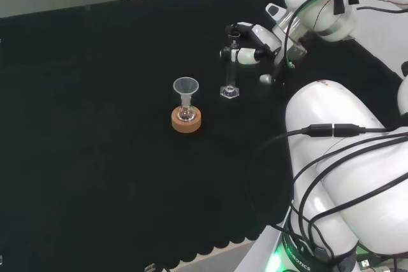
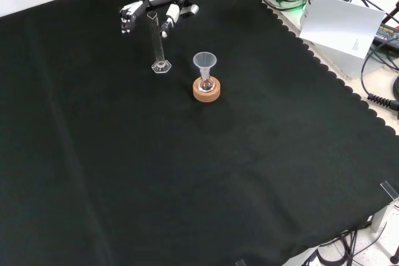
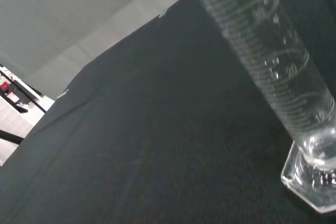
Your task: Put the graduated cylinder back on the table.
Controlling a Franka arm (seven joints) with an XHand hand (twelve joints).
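Graduated cylinder (image 2: 157,45), a tall clear glass tube on a hexagonal foot, is seen upright with its foot on the black cloth (image 2: 187,172). In the front view its upper end stands between the fingers (image 2: 128,15) of the black and white hand (image 2: 153,1), which are spread to either side of the tube (contact cannot be confirmed, and no finger is seen curled round the glass). In the head view the hand (image 1: 252,46) is level with the tube's top. Near the cylinder, a clear funnel (image 2: 204,61) is seated in a small flask (image 2: 206,83) on a cork ring stand (image 2: 206,91). In the wrist view the printed scale is visible along the tube (image 3: 268,61).
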